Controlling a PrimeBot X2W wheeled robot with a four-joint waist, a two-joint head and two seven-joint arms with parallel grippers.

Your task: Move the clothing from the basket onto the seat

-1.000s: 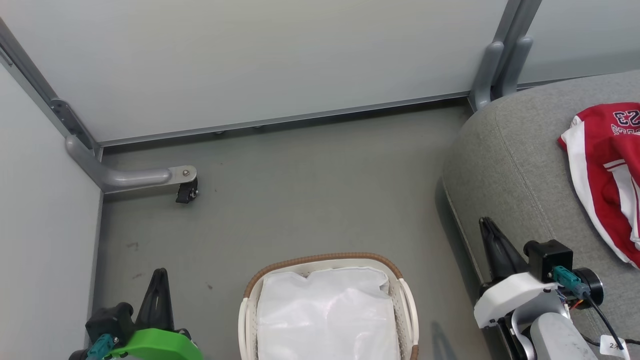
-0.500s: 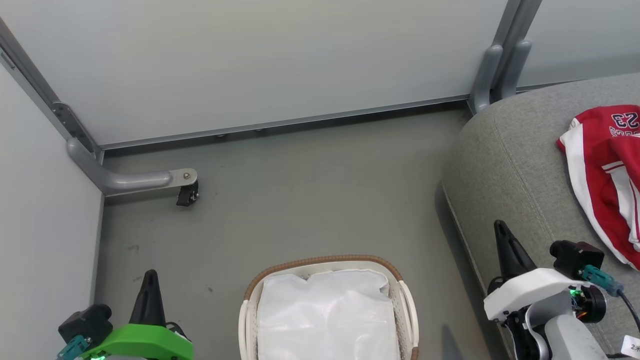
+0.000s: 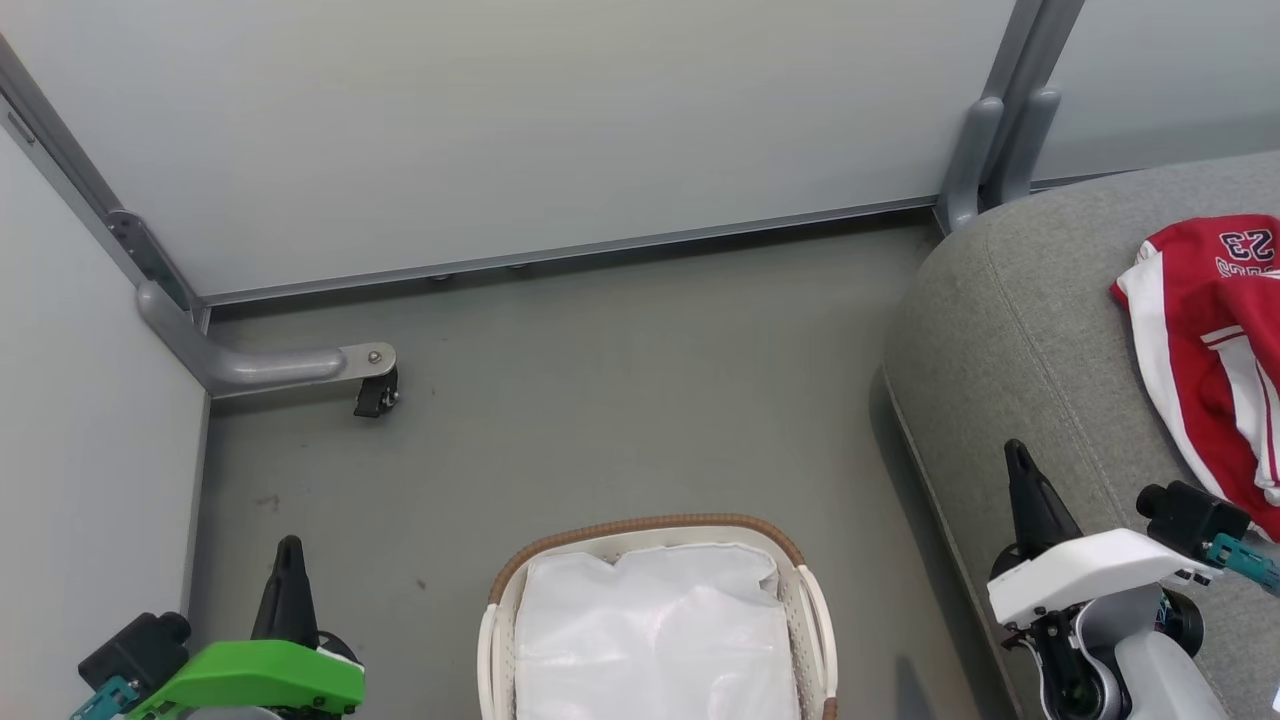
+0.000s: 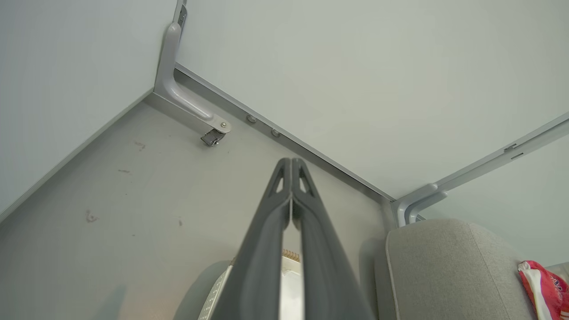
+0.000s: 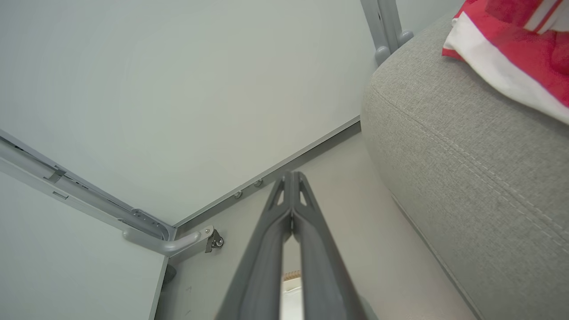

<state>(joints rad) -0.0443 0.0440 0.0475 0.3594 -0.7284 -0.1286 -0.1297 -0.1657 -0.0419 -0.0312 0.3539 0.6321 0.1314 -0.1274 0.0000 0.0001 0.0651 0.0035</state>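
Red clothing (image 3: pixel 1215 340) with white stripes and a "23" print lies on the grey seat (image 3: pixel 1020 330) at the right edge of the head view; it also shows as clothing (image 5: pixel 511 49) on the seat (image 5: pixel 466 146) in the right wrist view and as clothing (image 4: pixel 544 286) in the left wrist view. The basket (image 3: pixel 655 530) stands bottom centre on the floor, holding a white crinkly liner sheet (image 3: pixel 650 640). My left gripper (image 3: pixel 290 550) is shut and empty, low left of the basket. My right gripper (image 3: pixel 1018 455) is shut and empty over the seat's front edge, left of the clothing.
Pale partition walls enclose the grey floor (image 3: pixel 600 400). A grey metal bracket with a small black caster (image 3: pixel 375 395) juts from the left corner. A second grey post (image 3: pixel 985 150) rises behind the seat's rounded corner.
Both grippers have moved slightly apart in the head view, the left one leftward and the right one rightward. The basket and clothing lie as before.
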